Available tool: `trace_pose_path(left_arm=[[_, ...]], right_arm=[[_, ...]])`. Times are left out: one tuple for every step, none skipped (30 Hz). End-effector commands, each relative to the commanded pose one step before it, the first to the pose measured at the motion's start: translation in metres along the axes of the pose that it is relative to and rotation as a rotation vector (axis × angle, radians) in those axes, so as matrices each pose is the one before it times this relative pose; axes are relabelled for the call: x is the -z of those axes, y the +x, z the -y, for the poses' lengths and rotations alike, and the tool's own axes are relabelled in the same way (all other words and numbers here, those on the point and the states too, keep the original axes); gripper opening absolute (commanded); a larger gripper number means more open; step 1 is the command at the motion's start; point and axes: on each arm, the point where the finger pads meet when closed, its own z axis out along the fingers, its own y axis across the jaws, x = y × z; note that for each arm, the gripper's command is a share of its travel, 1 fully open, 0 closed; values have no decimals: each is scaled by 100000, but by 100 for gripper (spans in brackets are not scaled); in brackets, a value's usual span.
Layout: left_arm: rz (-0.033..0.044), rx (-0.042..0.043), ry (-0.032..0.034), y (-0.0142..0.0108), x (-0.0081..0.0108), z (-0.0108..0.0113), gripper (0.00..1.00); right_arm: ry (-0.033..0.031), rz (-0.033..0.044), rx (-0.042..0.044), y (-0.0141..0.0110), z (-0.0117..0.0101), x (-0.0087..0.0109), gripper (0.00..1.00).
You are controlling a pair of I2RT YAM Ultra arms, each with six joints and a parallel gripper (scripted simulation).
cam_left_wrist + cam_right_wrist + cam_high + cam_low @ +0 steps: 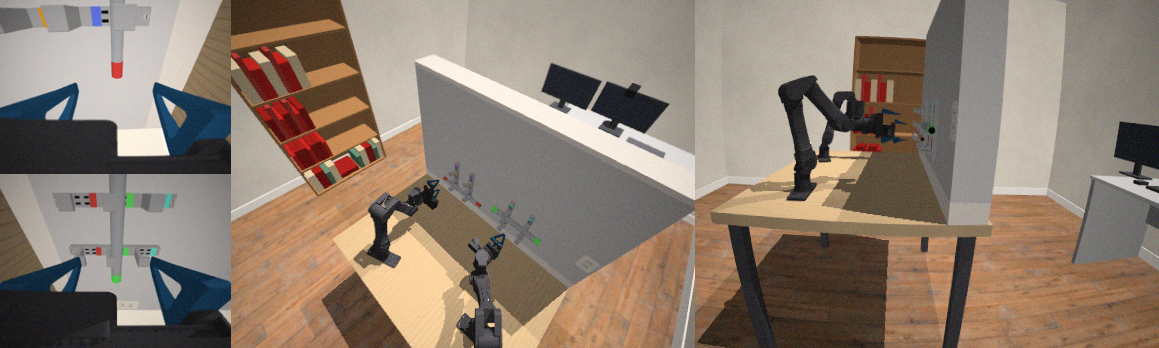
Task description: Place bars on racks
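A red-ended bar lies on the lowest arms of the left rack; the label above that arm is blue. The labels higher up are orange and purple. A green-ended bar lies on the middle arms of the right rack, at the green labels, between red below and cyan above. My left gripper is open and empty, short of the red bar's end. My right gripper is open around the line of the green bar, not gripping it.
The grey partition stands close behind both racks. The table top lies below the grippers. A wall socket is on the partition beyond the right rack.
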Motion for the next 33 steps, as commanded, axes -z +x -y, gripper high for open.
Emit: trace_pose_path(left_arm=[[200,-148,-2963,186,239,-868,100],[0,0,0,0,0,0,100],[0,0,0,-8,26,33,100],[0,0,0,-8,26,33,100],[0,0,0,-8,26,33,100],[0,0,0,-8,26,33,100],[0,0,0,-8,26,33,100],[0,0,0,-8,26,33,100],[0,0,0,-8,26,33,100],[0,0,0,-8,26,33,100],[0,0,0,-8,26,33,100],[0,0,0,-8,26,33,100],[0,0,0,-8,26,33,100],[0,0,0,-8,26,33,100],[0,0,0,-8,26,33,100],[0,0,0,-8,26,33,100],[0,0,0,-8,26,33,100],[0,0,0,0,0,0,100],[0,0,0,0,0,0,100],[0,0,0,-3,-1,14,100],[0,0,0,-3,-1,14,100],[0,0,0,-3,-1,14,100],[0,0,0,-3,-1,14,100],[0,0,0,-3,-1,14,100],[0,0,0,-3,-1,14,100],[0,0,0,-3,-1,14,100],[0,0,0,-3,-1,14,100],[0,0,0,-3,-1,14,100],[0,0,0,-3,-1,14,100],[0,0,0,-3,-1,14,100],[0,0,0,-3,-1,14,100],[0,0,0,-3,-1,14,100],[0,0,0,-3,-1,14,100]], right_arm=[[1155,327,-1494,59,700,477,100],[0,0,0,0,0,0,100],[0,-8,0,1,0,0,100],[0,0,0,0,0,0,100],[0,0,0,0,0,0,100],[0,0,0,0,0,0,100],[0,0,0,0,0,0,100],[0,0,0,0,0,0,100],[0,0,0,0,0,0,100],[0,0,0,0,0,0,100],[0,0,0,0,0,0,100],[0,0,0,0,0,0,100],[0,0,0,0,0,0,100],[0,0,0,0,0,0,100],[0,0,0,0,0,0,100],[0,0,0,0,0,0,100],[0,0,0,0,0,0,100],[0,0,0,0,0,0,100],[0,0,0,0,0,0,100],[0,-8,0,1,0,0,100],[0,0,0,0,0,0,100],[0,0,0,0,0,0,100],[0,0,0,0,0,0,100],[0,0,0,0,0,0,100],[0,0,0,0,0,0,100],[0,0,0,0,0,0,100],[0,0,0,0,0,0,100],[0,0,0,0,0,0,100],[0,0,0,0,0,0,100],[0,0,0,0,0,0,100],[0,0,0,0,0,0,100],[0,0,0,0,0,0,100],[0,0,0,0,0,0,100]])
